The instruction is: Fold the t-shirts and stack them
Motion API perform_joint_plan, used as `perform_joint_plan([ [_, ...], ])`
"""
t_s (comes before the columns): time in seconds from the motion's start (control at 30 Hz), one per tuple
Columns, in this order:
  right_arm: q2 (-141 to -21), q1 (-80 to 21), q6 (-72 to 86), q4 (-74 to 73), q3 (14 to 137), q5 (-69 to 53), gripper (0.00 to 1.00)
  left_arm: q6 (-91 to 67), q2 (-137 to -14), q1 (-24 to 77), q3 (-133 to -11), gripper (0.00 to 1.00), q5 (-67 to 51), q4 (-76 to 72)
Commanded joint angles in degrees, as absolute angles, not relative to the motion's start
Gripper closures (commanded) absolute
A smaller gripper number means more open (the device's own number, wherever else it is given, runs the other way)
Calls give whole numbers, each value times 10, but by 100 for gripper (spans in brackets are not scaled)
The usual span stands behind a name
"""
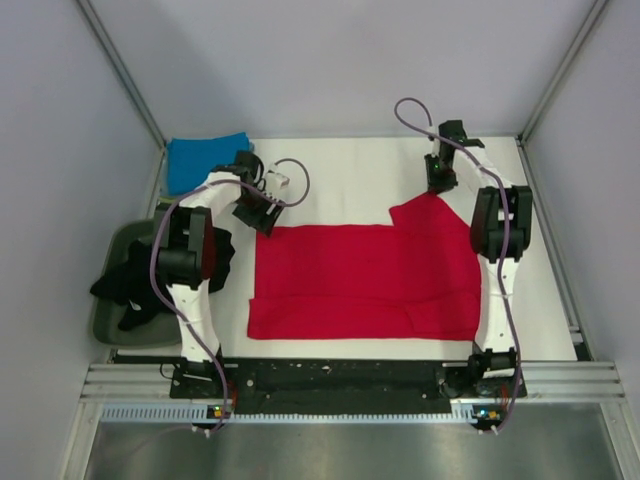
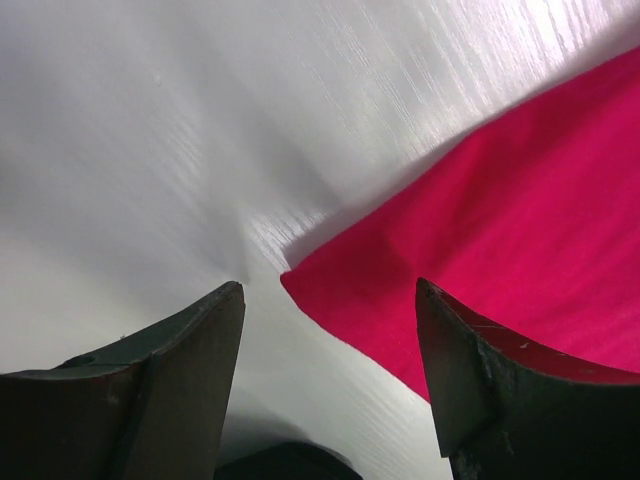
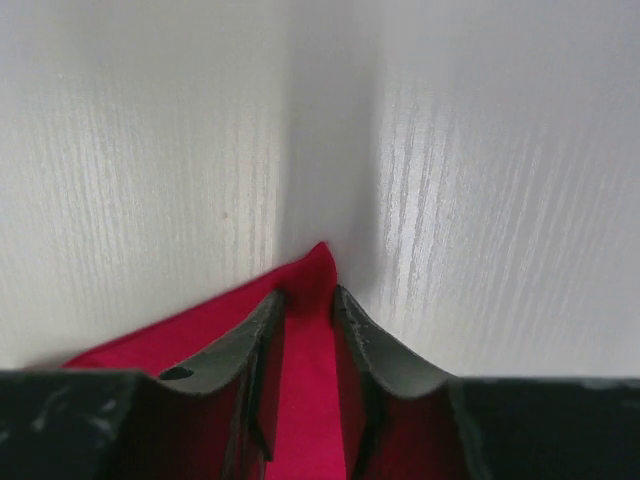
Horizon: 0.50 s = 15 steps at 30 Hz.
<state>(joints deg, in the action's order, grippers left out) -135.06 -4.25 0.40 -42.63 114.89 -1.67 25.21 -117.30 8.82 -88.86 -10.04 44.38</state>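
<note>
A red t-shirt (image 1: 365, 280) lies spread flat across the middle of the white table, one sleeve reaching toward the far right. My left gripper (image 1: 262, 215) is at its far left corner. In the left wrist view that gripper (image 2: 330, 290) is open, and the corner of the red cloth (image 2: 500, 200) lies between its fingers, untouched. My right gripper (image 1: 440, 180) is at the sleeve's far tip. In the right wrist view its jaws (image 3: 305, 295) are drawn in close on a ridge of red cloth (image 3: 180, 335), whose tip pokes out past them.
A folded blue t-shirt (image 1: 205, 160) lies at the far left of the table. A black t-shirt (image 1: 140, 280) hangs crumpled out of a dark tub (image 1: 110, 320) off the table's left edge. Grey walls enclose the table on three sides.
</note>
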Motion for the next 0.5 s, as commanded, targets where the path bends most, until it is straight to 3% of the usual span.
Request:
perform_joint_plan([
  [0.0,-1368,-45,5,-439,1165,-11,86,257,-1188,83,-925,27,-125,435],
  [0.07,-1362,-46,5,-438,1164,-18,100,261,-1194,83,-932,29,-128,437],
  [0.23,-1326,-46,5,-438,1160,-44,100,275,-1197,80,-931,33,-123,436],
  [0.37,-1296,-46,7,-436,1146,-72,100,279,-1207,76,-941,44,-139,461],
  [0.47,-1273,-45,8,-433,1127,-70,100,289,-1216,76,-946,44,-135,489],
])
